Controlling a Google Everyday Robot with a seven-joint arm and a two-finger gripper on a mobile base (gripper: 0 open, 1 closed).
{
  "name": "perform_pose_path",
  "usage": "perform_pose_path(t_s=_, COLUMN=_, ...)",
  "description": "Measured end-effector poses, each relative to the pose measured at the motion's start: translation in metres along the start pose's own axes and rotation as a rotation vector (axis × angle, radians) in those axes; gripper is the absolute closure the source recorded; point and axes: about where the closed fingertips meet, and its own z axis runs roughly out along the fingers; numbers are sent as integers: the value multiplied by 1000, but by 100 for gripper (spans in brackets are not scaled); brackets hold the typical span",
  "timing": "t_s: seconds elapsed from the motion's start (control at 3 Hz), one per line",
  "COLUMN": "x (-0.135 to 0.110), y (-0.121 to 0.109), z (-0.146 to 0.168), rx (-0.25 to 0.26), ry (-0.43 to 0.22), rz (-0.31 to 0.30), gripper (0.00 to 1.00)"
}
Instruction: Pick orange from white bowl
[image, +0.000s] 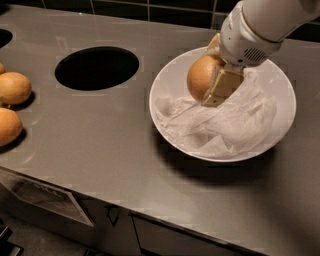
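The orange is round with dull orange-tan skin. My gripper is shut on it, one tan finger across its right side, and holds it above the left part of the white bowl. The white bowl stands on the grey counter at the right and holds a crumpled white paper sheet. The white arm comes in from the top right and hides the bowl's far rim.
A round dark hole is cut in the counter left of the bowl. Two yellower-orange fruits lie at the left edge, with a sliver of a third above them. The counter's front edge runs along the bottom.
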Motion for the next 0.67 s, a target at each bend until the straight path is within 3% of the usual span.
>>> perform_pose_path(t_s=0.33, x=-6, y=2, z=-19, rx=36, ry=-2, rz=-9, gripper=100)
perform_pose_path(t_s=0.67, x=-5, y=4, z=-29, rx=32, ry=-7, rz=7, gripper=100)
